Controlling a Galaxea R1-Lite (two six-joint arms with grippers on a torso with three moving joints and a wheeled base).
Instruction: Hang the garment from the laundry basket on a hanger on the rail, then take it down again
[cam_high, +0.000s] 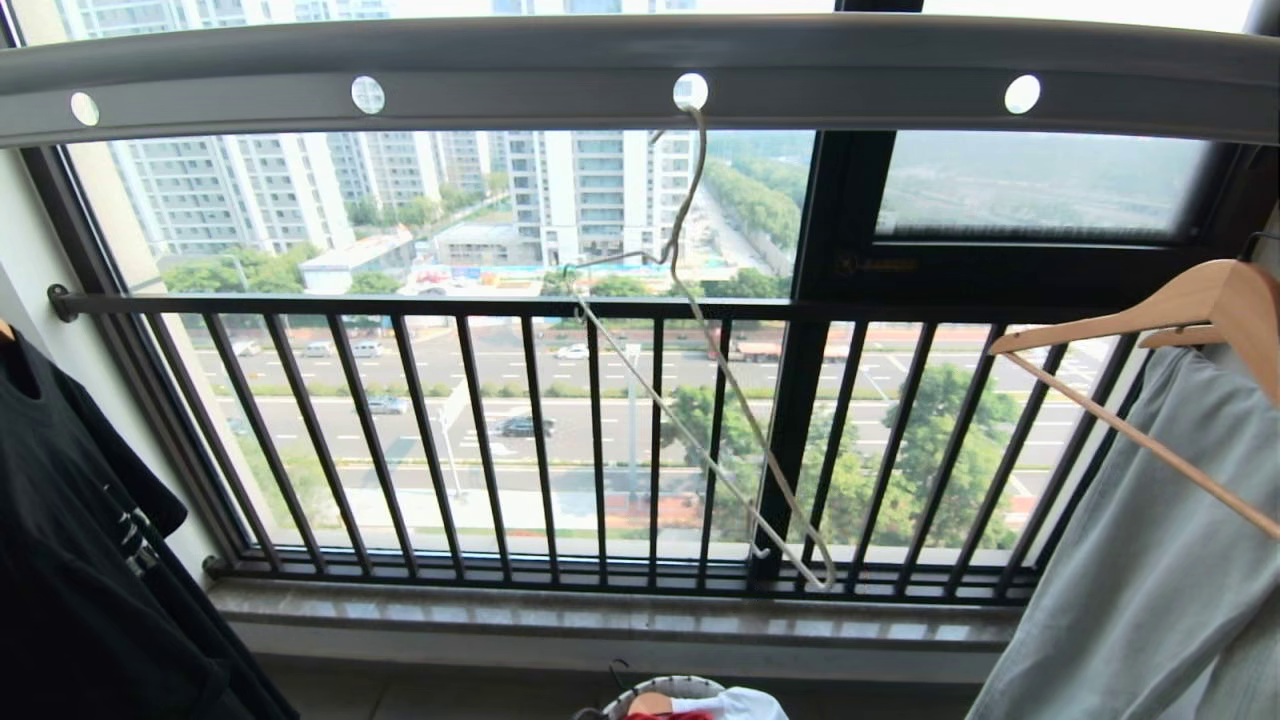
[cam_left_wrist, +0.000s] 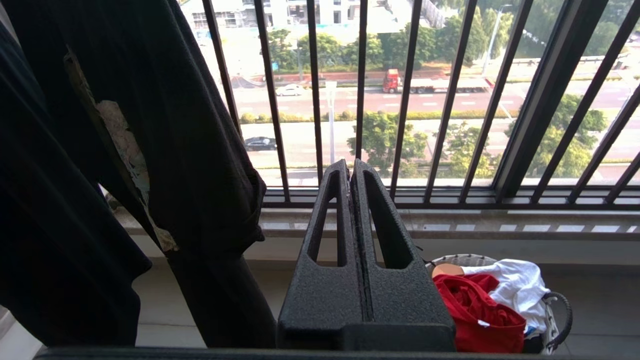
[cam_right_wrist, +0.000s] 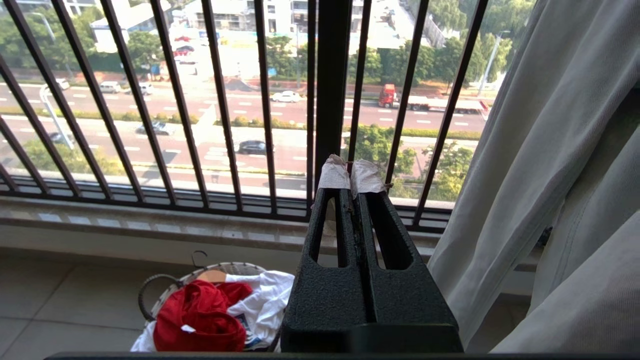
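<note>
Where the window fills the head view, the rail (cam_high: 600, 75), a broad grey bar with round holes, spans the top edge to edge. Below it the black barred window railing (cam_high: 560, 440) runs above the stone sill (cam_high: 600, 615). A black T-shirt (cam_high: 80, 560) hangs at the rail's left end; a pale grey-green garment (cam_high: 1150, 560) hangs at the right end on a thick light-wood hanger (cam_high: 1180, 310).

The hanger (cam_high: 700, 400), thin cream-white wire, hangs empty by its long bent hook from the third hole of the rail, tilted, its lower corner down near the sill.

The laundry basket (cam_right_wrist: 150, 295) stands on the floor just below the sill, between the two hanging garments. The garment (cam_right_wrist: 200, 315), red, lies bunched inside it, beside a white cloth (cam_right_wrist: 265, 300) that spills over the rim.

Left gripper (cam_left_wrist: 351, 170): jaws together, nothing held, poised above the floor beside the black T-shirt, the basket close by. Right gripper (cam_right_wrist: 351, 175): jaws together, tips wrapped in pale tape, nothing held, beside the grey-green garment.
</note>
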